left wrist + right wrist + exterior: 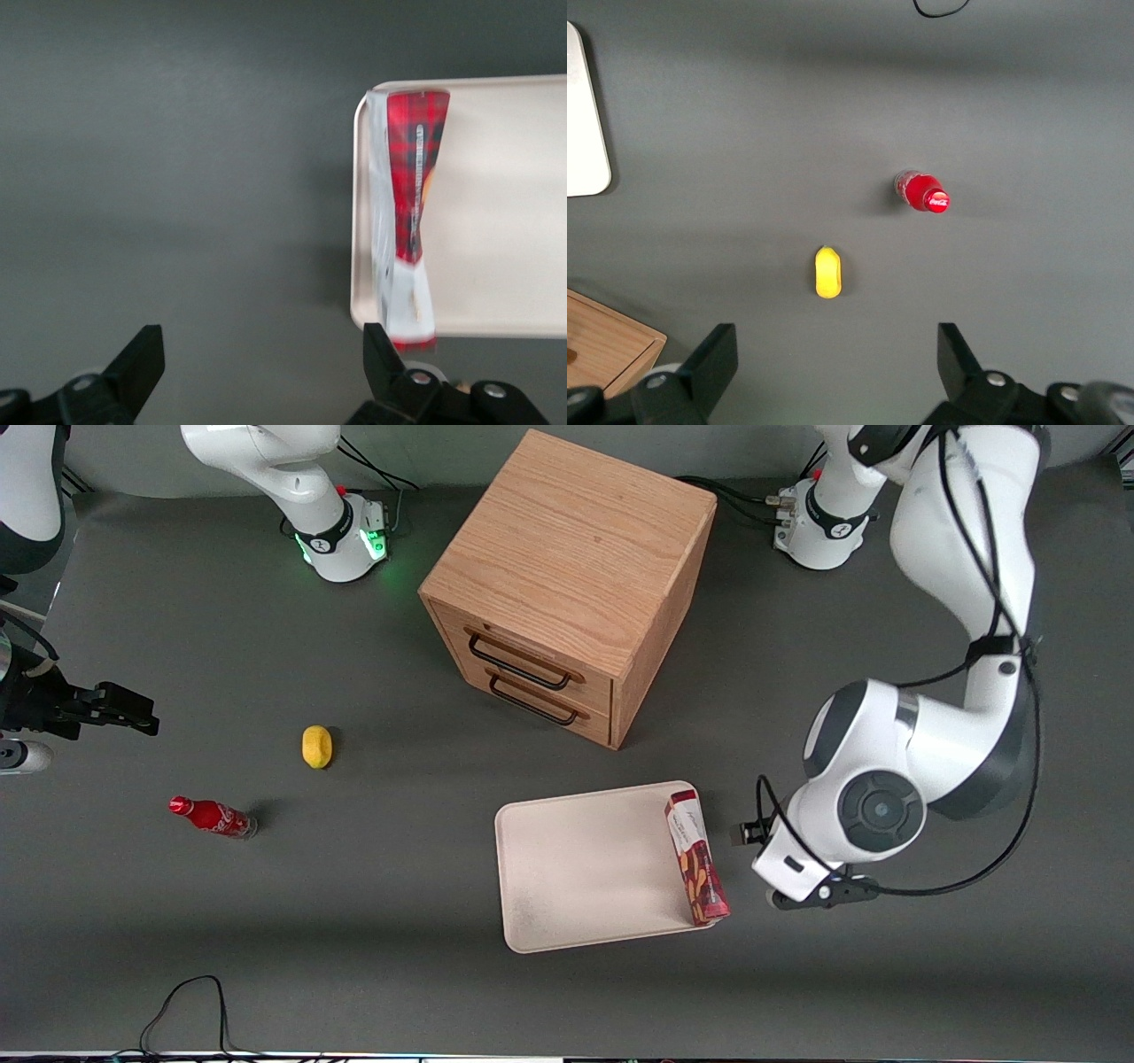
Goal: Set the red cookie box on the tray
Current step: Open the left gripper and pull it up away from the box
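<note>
While pincer (257, 372) gapes, red cookie box (696, 857) lengthwise along tray (576, 868) edge

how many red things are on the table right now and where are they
2. The red cookie box lies along the tray edge nearest the working arm, with the open gripper over the table beside it. The red soda bottle lies toward the parked arm's end.

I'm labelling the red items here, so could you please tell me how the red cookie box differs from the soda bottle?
The red cookie box is a long cardboard carton; the soda bottle is small and round.
The box rests along the tray's edge, beside the open tool; the bottle sits on the table toward the parked arm's end.
Both are red.
</note>
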Robot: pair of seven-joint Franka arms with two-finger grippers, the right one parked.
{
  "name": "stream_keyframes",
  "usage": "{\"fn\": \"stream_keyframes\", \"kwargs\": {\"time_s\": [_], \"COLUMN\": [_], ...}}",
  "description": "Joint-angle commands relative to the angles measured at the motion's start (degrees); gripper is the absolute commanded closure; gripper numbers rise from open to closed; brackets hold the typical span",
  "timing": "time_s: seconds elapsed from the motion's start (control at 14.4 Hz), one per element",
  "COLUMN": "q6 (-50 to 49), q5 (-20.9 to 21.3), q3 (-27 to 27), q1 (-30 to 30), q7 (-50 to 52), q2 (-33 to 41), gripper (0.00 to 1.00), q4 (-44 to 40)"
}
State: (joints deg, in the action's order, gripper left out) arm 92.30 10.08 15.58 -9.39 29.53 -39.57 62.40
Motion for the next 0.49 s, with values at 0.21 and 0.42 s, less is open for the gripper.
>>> {"fn": "stream_keyframes", "kwargs": {"time_s": [0.21,0.42], "q6": [6.1,4.6], "q5": [-5.9,-6.0], "q3": [-2.7,-9.7], "q1": [6.3,5.6], "q7": [-8.6,-14.6], "q2": [27.6,35.6], "gripper": [0.0,0.0], "q4": [32.5,38.0]}}
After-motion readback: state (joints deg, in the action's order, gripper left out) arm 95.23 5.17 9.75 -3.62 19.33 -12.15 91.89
